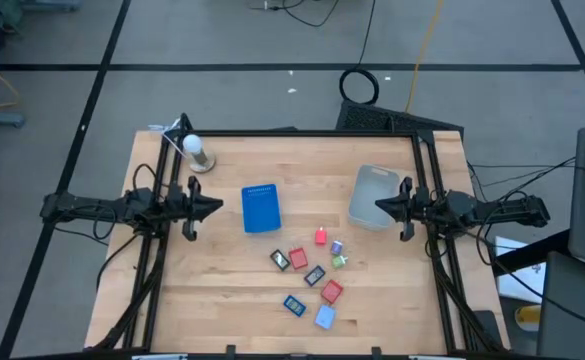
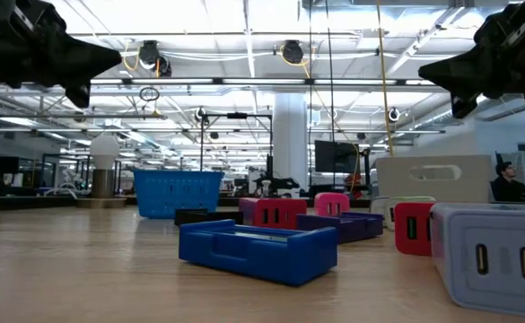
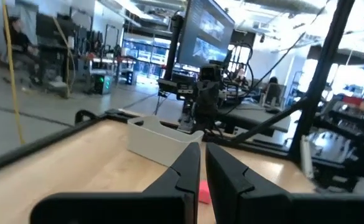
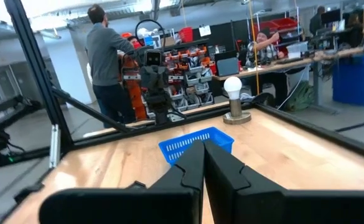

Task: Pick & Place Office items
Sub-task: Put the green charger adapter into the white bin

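Several small office items lie loose on the wooden table, right of centre and toward the near edge: a pink one (image 1: 321,237), a purple one (image 1: 336,247), a green one (image 1: 340,261), two red ones (image 1: 298,259) (image 1: 331,292), dark ones (image 1: 280,259) (image 1: 315,275), a blue one (image 1: 294,304) and a light blue one (image 1: 324,317). My left gripper (image 1: 217,207) (image 3: 203,155) hovers shut at the table's left side, pointing level across it. My right gripper (image 1: 379,207) (image 4: 203,155) hovers shut at the right side, facing it. Neither holds anything.
A blue rectangular tray (image 1: 260,208) stands just right of my left gripper. A translucent grey bin (image 1: 374,194) stands under and beside my right gripper's tip. A white bulb on a stand (image 1: 196,150) sits at the far left corner. People show in the room beyond.
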`<action>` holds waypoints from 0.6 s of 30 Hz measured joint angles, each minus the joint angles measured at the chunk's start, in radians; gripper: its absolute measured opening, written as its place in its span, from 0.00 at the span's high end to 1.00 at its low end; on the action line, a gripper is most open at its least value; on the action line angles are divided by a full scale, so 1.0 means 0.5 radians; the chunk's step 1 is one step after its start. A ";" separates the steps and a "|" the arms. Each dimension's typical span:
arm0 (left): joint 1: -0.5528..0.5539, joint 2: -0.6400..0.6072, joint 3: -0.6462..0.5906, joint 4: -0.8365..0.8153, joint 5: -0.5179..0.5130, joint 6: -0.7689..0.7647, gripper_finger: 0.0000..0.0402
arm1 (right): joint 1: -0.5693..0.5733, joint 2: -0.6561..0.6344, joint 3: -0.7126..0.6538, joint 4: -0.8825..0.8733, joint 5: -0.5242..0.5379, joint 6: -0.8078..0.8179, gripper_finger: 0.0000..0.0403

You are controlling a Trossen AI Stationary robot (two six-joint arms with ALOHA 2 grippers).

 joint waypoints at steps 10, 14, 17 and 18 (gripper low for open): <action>0.000 0.000 0.000 0.004 -0.124 0.020 0.94 | 0.000 0.000 0.000 0.000 0.000 -0.012 0.99; 0.000 0.000 0.000 0.004 -0.125 0.030 0.94 | 0.000 0.000 0.000 0.000 0.001 -0.012 0.99; 0.000 0.000 0.000 0.003 -0.127 0.104 0.94 | 0.000 0.000 0.000 0.000 0.002 -0.047 0.99; 0.000 0.000 0.000 -0.001 -0.127 0.111 0.94 | 0.000 0.000 0.000 0.000 0.002 -0.082 0.99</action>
